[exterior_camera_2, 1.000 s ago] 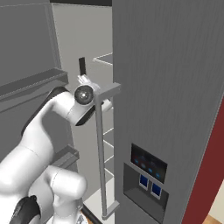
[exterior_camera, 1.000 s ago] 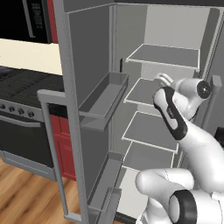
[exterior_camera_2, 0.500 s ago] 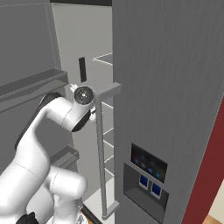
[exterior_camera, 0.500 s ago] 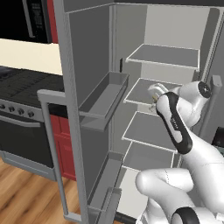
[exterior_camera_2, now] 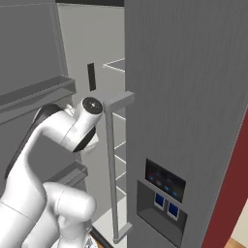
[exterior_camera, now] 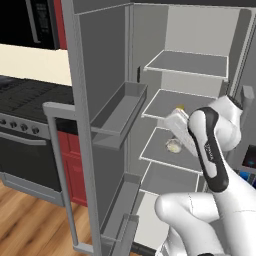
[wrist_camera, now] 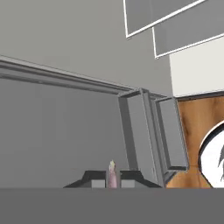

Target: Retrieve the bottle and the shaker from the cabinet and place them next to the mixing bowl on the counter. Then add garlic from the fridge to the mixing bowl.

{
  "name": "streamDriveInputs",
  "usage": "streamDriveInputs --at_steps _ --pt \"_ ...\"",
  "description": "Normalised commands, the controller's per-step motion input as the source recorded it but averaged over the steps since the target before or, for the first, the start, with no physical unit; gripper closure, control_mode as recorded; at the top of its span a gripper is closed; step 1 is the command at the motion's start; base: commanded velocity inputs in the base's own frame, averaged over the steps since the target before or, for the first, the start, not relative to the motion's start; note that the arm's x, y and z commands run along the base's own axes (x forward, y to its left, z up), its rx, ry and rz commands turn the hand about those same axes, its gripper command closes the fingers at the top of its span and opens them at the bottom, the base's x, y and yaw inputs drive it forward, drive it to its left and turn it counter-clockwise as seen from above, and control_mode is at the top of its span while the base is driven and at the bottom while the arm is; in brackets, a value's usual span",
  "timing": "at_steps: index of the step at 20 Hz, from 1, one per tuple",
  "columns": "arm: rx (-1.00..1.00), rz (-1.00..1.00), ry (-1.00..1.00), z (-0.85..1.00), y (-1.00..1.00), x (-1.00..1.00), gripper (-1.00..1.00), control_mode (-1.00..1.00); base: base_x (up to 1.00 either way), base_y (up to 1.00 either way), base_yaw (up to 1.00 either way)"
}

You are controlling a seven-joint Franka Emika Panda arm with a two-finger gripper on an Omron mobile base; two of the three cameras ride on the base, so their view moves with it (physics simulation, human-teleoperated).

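Pale garlic (wrist_camera: 112, 174) pinched upright between closed jaws, pointed tip toward fridge door (wrist_camera: 65, 127).

Fridge door (exterior_camera: 100, 100) stands open, grey bins (exterior_camera: 117, 112) on its inner side. Inside, white-edged shelves (exterior_camera: 187, 62) stacked one above another. Black stove (exterior_camera: 22, 100) to the left, red cabinet (exterior_camera: 70, 160) beside it, wood floor (exterior_camera: 30, 225) below. Dispenser panel (exterior_camera_2: 162, 193) on the closed door.

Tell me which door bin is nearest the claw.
The upper bin on the open fridge door, about level with the claw; the lower bin sits well below it, near the door's foot.
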Motion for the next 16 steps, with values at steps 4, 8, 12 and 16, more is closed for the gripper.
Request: streamDriveInputs --at_steps 4,8,12,16 --pt "0.3 0.0 -0.01 0.4 -0.85 -0.83 1.0 -1.0 0.0 0.0 0.0" --pt "0.3 0.0 -0.06 0.39 -1.0 -0.53 1.0 -1.0 0.0 0.0 0.0" --pt "0.27 0.0 -0.13 0.42 -1.0 -0.2 1.0 -1.0 0.0 0.0 0.0" --pt "0.24 0.0 -0.17 0.27 -0.92 -0.06 1.0 -1.0 0.0 0.0 0.0"
